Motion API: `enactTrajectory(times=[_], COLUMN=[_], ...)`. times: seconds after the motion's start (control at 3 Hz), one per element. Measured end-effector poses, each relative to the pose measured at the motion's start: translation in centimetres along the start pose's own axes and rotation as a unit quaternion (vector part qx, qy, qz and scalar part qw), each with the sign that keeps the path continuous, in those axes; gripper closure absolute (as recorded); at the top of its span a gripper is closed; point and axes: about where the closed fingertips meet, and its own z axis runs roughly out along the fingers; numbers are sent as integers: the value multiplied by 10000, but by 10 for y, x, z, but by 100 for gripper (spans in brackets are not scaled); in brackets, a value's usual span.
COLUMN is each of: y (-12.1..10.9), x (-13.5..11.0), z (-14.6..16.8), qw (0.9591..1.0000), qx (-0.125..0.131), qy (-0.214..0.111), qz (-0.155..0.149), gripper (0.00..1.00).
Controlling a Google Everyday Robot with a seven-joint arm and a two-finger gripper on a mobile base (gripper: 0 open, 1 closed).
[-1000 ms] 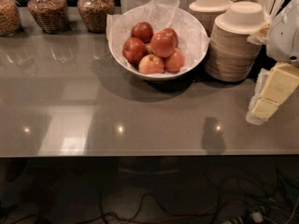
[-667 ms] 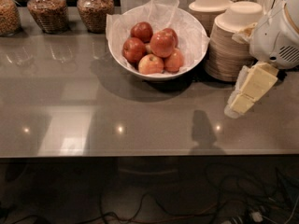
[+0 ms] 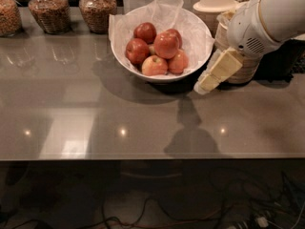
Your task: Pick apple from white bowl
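Observation:
A wide white bowl (image 3: 195, 56) lined with crinkled white tissue paper stands on the grey counter at the back centre. It holds several red apples (image 3: 166, 45), piled together. My gripper (image 3: 209, 78) comes in from the right on a white arm. Its cream-coloured fingers point down and to the left. They hang just off the bowl's right rim, above the counter. The gripper holds nothing.
Stacks of beige disposable bowls (image 3: 217, 1) stand at the back right, partly behind my arm. Three glass jars (image 3: 97, 6) of dry goods line the back left. The grey counter (image 3: 95, 109) runs to its front edge, with cables on the floor below.
My arm and gripper have moved left and towards the back, from the counter's right edge to beside the bowl's right rim. The bowl and apples have not moved.

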Motion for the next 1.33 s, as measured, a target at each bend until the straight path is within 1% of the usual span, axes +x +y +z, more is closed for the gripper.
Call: enactTrajectory(times=[0.33, 0.67, 1.0, 1.33], y=[-25, -49, -67, -79], x=[-9, -10, -18, -31], z=[28, 59, 83, 101], qw=[9993, 9987, 9983, 9980], qx=[341, 478, 499, 476], qy=[-153, -189, -281, -407], qz=[-23, 39, 82, 108], gripper=[0, 0, 18, 40])
